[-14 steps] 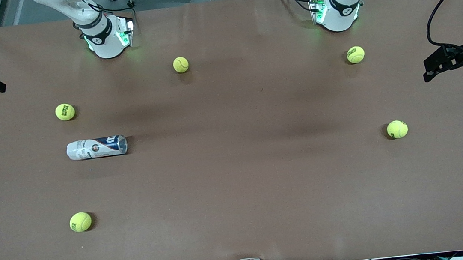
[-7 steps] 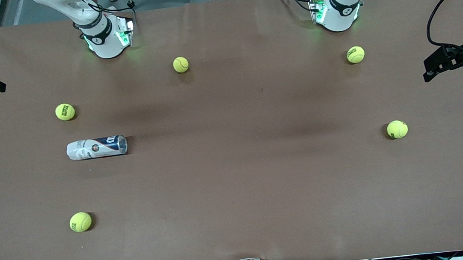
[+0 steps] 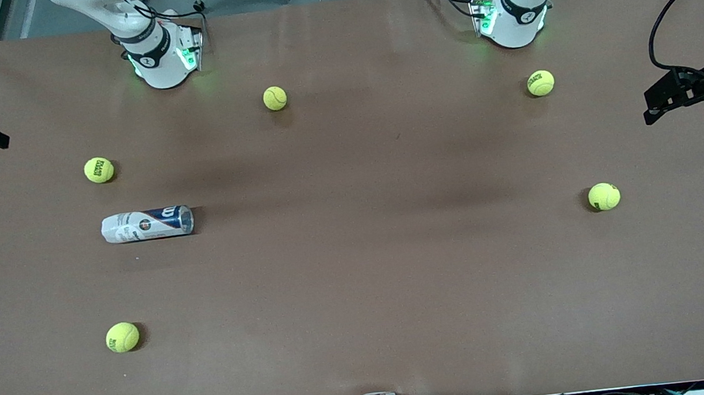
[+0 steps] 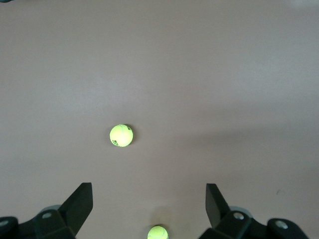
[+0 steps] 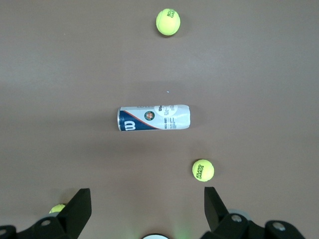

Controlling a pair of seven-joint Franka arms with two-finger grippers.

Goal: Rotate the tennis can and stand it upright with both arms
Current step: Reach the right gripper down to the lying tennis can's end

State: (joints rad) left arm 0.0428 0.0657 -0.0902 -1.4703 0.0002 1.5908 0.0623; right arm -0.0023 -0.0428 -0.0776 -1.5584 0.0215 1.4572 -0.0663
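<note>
So, nearest the front camera, one tennis ball is found toward the right arm's end of the table. A bit farther from the camera, a second ball is seen toward the left arm's end.

Slightly farther still, the tennis can is left lying flat on its side toward the right arm's end, with its length running along the table; its navy end points toward the table's middle and its white end toward the table's edge. Nothing is touching it. Just past it, a third ball is parked, near the can but apart from it.

Closer to the bases, a fourth ball sits in front of the left arm's base, and a fifth lies between the two bases, closer to the right arm's base.

Both arms are held up high. The right gripper is hung over the can's area with its fingers spread wide and nothing between them. The left gripper is hung over the left arm's end, fingers equally apart and empty.
</note>
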